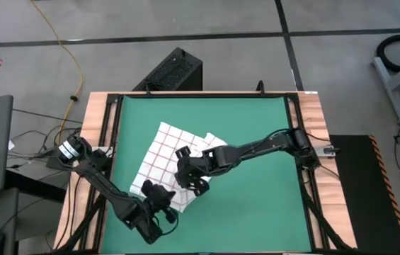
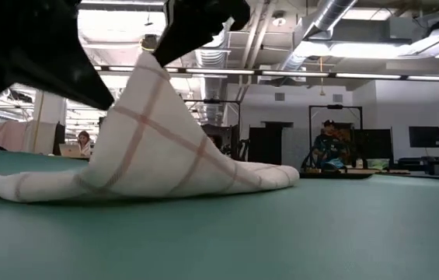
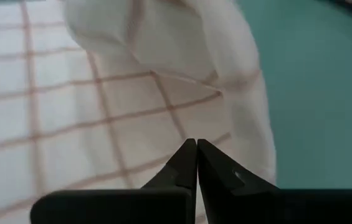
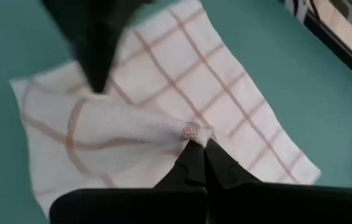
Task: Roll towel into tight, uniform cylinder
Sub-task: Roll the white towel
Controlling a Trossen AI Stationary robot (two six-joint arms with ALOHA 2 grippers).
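Towel (image 1: 163,157) mostly flat on mat (image 1: 256,212), one edge lifted; no cylinder yet, rolling barely begun. Right tool (image 4: 199,144) closed, pinching towel fold. Left tool (image 3: 196,144) closed, empty, over towel.

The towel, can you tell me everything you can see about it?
The towel is thin, soft white cloth with a grid of thin red lines. It lies rumpled on the green mat, not rolled. The right gripper has its jaws shut on a bunched fold, lifting it into a peak. The left gripper, jaws shut, is at its near edge.
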